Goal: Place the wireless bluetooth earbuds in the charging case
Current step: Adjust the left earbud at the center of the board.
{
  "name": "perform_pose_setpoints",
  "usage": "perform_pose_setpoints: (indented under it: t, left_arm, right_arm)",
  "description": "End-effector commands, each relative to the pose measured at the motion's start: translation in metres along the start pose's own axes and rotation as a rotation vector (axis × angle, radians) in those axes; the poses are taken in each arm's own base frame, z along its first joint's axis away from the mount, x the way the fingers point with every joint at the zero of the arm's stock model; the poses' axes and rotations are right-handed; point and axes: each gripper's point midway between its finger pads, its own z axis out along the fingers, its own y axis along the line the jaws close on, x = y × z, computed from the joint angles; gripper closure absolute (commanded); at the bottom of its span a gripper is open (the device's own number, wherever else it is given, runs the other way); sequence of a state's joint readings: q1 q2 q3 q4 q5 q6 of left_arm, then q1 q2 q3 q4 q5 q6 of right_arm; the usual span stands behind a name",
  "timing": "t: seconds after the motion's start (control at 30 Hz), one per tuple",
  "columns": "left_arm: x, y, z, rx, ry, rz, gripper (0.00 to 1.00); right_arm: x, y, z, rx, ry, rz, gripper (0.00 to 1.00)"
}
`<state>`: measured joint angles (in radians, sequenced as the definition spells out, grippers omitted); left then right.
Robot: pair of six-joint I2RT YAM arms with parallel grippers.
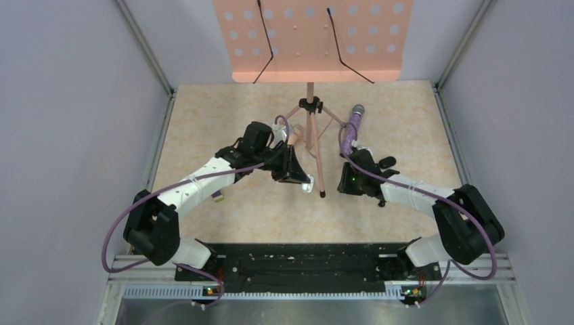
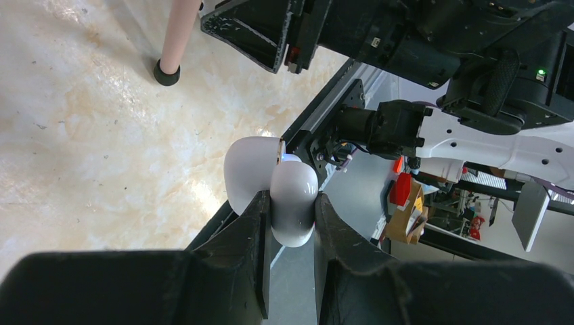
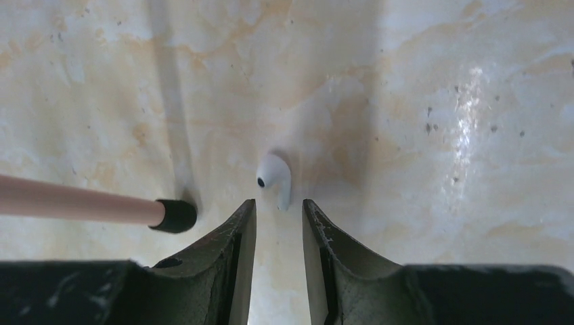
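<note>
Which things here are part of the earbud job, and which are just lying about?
Job: earbud; case, white, held in left gripper; right gripper, open at the earbud.
Lying about: music stand; microphone.

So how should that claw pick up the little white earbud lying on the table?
Likely across the narrow sides of the earbud, the right claw coming down at a slant from above. It lies flat on the table, stem pointing toward the open claw, so only those two flanks are free to pinch.
</note>
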<state>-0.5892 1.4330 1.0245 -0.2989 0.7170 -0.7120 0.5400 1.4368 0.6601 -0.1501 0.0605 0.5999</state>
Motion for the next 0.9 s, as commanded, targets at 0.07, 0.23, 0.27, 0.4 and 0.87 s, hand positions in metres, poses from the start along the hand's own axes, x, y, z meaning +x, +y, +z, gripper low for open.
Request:
perform_pose_setpoints:
  t: [0.07,0.23,0.27,0.4,0.87]
  left_arm:
    - [-0.004,-0.011,-0.003,0.039,-0.019,0.037,1.00]
    - [-0.003,-0.011,-0.002,0.041,-0.020,0.035,1.00]
    - [-0.003,-0.012,-0.002,0.042,-0.019,0.036,1.00]
    - [-0.003,-0.014,-0.004,0.044,-0.026,0.041,1.00]
    - [-0.001,-0.013,-0.006,0.041,-0.031,0.045,1.00]
  right_arm:
    - [-0.002,0.006,-0.026,-0.057,-0.034,0.032,0.69]
    - [-0.016,-0.004,-0.032,0.002,-0.108,0.033,0.69]
    - [-0.019,-0.007,-0.030,0.018,-0.113,0.031,0.69]
    - [-0.025,-0.009,-0.020,0.065,-0.111,0.023,0.70]
    - [-0.027,0.002,-0.004,0.029,-0.087,0.024,0.71]
